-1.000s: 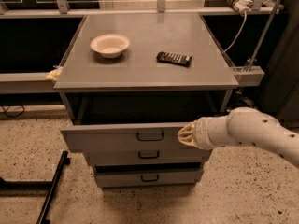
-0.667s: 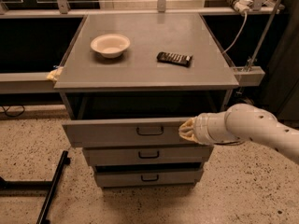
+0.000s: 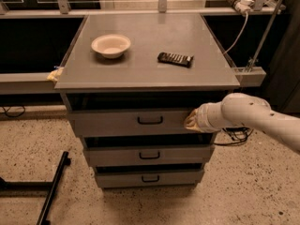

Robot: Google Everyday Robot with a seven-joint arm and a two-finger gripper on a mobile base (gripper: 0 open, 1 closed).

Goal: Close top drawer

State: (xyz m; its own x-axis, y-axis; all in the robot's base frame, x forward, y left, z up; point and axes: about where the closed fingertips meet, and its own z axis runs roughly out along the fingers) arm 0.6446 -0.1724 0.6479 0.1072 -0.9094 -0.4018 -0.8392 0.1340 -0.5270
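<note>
The top drawer [image 3: 117, 122] is a wide grey metal front with a small dark loop handle [image 3: 150, 120] at its centre. It stands out only slightly from the cabinet, with a thin dark strip of interior above it. My gripper [image 3: 191, 121] comes in from the right on a white arm [image 3: 253, 116] and rests against the right end of the drawer front. Its tip is pale and pressed to the metal.
Two more grey drawers [image 3: 149, 154] sit below, also slightly out. On the cabinet top [image 3: 145, 74] lie a pale bowl [image 3: 111, 45] and a dark remote-like object [image 3: 175, 59]. A black bar [image 3: 51, 191] lies on the speckled floor at left. Cables hang at right.
The top drawer has slid inward toward the cabinet, its dark opening shrinking. My gripper has followed it, staying against the right end of the front.
</note>
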